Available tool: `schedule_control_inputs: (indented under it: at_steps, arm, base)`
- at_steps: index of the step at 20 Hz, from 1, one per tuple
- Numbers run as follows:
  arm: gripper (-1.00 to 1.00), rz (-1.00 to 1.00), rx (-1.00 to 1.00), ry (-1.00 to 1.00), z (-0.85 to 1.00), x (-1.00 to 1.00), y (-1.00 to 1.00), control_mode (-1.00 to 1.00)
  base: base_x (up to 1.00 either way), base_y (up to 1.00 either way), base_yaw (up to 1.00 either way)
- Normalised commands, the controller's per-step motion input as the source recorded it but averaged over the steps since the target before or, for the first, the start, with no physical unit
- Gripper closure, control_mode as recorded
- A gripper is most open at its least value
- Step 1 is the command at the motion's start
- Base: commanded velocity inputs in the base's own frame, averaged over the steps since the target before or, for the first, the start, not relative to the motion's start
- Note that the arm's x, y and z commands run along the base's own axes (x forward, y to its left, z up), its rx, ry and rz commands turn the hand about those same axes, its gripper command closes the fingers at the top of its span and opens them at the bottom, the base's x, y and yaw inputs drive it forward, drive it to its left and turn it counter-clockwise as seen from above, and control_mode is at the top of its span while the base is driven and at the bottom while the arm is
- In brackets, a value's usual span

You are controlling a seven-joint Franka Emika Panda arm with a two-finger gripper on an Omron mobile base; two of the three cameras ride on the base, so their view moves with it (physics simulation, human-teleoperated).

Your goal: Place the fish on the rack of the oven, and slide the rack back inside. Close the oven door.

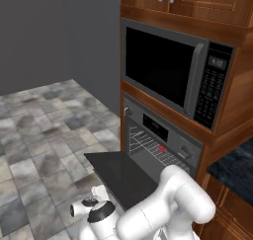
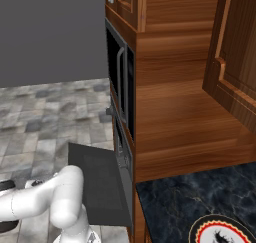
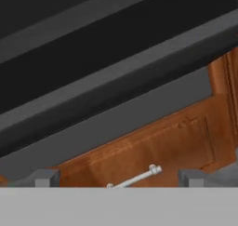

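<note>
So the oven (image 1: 163, 135) sits built into the wood cabinet right under the black-windowed microwave (image 1: 173, 71), and the oven door (image 1: 126, 177) is dropped only partway down, tilted up and sticking out over the tiled floor (image 1: 44, 135). Inside the cavity you can see the rack (image 1: 150, 146), thin silvery wires, pushed in rather than pulled out over the door. The fish (image 1: 161, 148) is a tiny red-orange spot sitting on that rack, toward the right half of the opening. Nothing else in there that I can make out.

From the right base view the door (image 2: 102, 184) shows as a dark slab jutting out from the cabinet side, with the white arm (image 2: 50, 197) bent low in front of it. Down in the corner on the dark marble desk (image 2: 190, 197) there's a round plate (image 2: 222, 232) with a dark rim, red and yellow rings and a dark smudge in the middle, partly cut off by the frame.

Hand view: the fingers (image 3: 44, 177) are spread wide apart, holding nothing. It looks at grey and black bands above a wooden drawer front with a silvery handle (image 3: 135, 177).
</note>
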Motion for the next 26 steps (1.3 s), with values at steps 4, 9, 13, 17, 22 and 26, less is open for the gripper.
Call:
schedule_control_inputs:
  at_steps: [4,9,13,17,22,26]
  arm:
    - [-1.00,0.00,-0.24,0.00,-1.00,1.00,0.66,-1.00]
    - [-1.00,0.00,-0.26,-0.02,-0.94,0.83,0.42,-1.00]
    - [-1.00,-0.11,-0.30,-0.15,-0.18,0.06,-0.22,-1.00]
    - [-1.00,-0.25,-0.32,-0.25,0.02,-0.01,-0.50,-1.00]
    - [-1.00,-0.29,-0.37,-0.26,0.31,-0.04,-0.71,-1.00]
    - [-1.00,-0.30,-0.27,-0.13,0.35,-0.16,-1.00,-1.00]
  base:
    - [0.00,0.00,0.00]
    - [0.00,0.00,0.00]
    - [0.00,0.00,0.00]
    - [0.00,0.00,0.00]
    - [0.00,0.00,0.00]
    - [0.00,0.00,0.00]
